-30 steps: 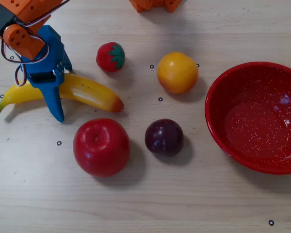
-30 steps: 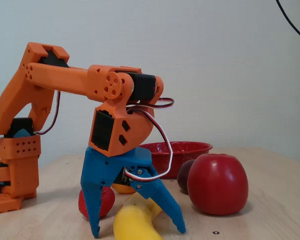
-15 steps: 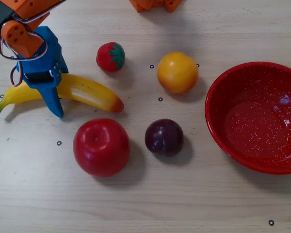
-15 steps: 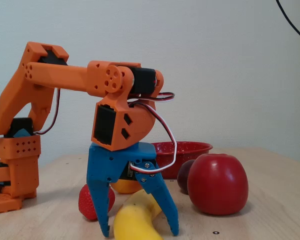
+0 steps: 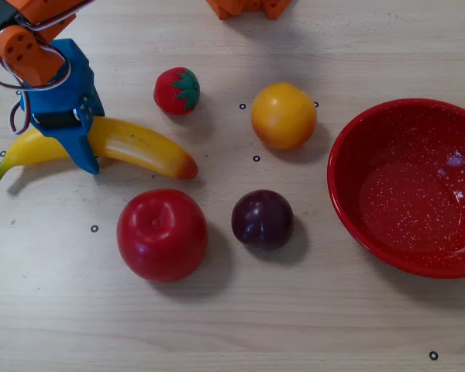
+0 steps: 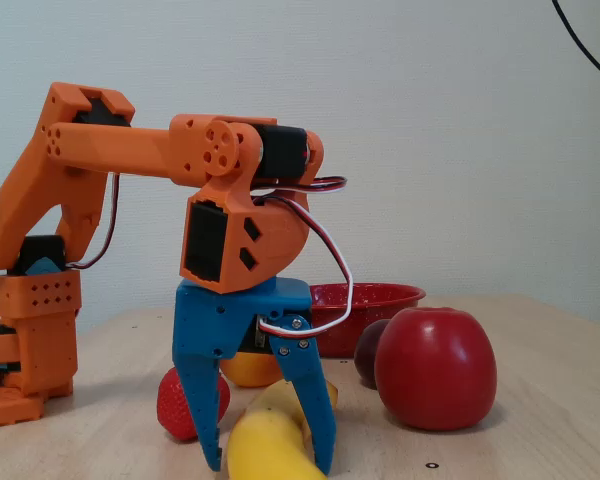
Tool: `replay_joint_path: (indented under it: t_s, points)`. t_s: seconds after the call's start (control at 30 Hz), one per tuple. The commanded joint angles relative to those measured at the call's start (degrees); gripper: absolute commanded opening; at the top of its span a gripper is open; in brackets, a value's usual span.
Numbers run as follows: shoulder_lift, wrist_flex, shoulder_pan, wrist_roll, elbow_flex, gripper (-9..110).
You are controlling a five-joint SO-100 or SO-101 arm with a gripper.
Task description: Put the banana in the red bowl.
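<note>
The yellow banana (image 5: 139, 143) lies flat on the wooden table at the left of the overhead view, green stem to the left and orange-red end to the right. My blue gripper (image 5: 76, 143) is down over its stem half, with one finger on each side. In the fixed view the gripper (image 6: 267, 462) straddles the banana (image 6: 270, 425), fingertips at table level, the jaws spread with a small gap at the left finger. The red speckled bowl (image 5: 349, 167) stands empty at the right edge and shows behind the gripper in the fixed view (image 6: 365, 295).
Between banana and bowl lie a red apple (image 5: 162, 234), a dark plum (image 5: 262, 219), a yellow-orange round fruit (image 5: 284, 115) and a strawberry (image 5: 177, 91). The arm's orange base (image 6: 25, 340) stands at the left in the fixed view.
</note>
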State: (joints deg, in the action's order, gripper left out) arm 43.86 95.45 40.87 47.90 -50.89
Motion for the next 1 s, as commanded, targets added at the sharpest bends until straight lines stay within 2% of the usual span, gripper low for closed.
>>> replay_joint_path:
  t_s: [0.0,0.5,0.67,0.97]
  points:
    - [3.08,-0.09,1.49,-0.09,1.76,26]
    - [2.99,0.79,1.23,2.02,1.23,1]
    - [3.16,2.46,1.14,0.97,2.55,0]
    - [4.75,13.27,0.18,-2.55,13.27,0]
